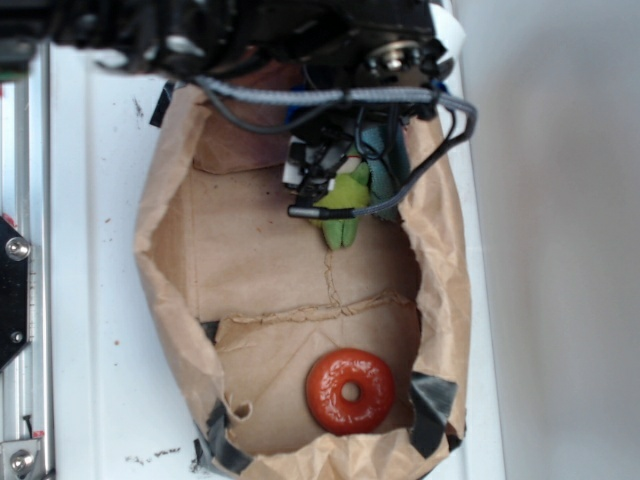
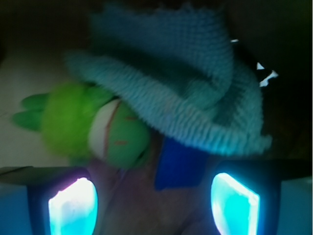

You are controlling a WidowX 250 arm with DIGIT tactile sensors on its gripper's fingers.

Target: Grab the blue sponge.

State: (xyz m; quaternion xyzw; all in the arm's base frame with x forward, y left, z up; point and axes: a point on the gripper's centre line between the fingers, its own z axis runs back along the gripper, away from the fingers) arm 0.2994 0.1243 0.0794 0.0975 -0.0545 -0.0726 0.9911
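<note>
The gripper hangs over the blue sponge, fingers spread wide and empty; the sponge lies half under the teal terry cloth, beside the green plush frog; descent and closing remain.

Exterior evenly bright, wrist view dim, blurred, glowing foreground glare

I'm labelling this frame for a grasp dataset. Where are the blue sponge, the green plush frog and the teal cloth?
blue sponge (image 2: pixel 182 166): wrist view, middle of its visible part below the cloth.
green plush frog (image 2: pixel 73 120): wrist view, its body.
teal cloth (image 2: pixel 181 83): wrist view, middle of its ribbed surface.
</note>
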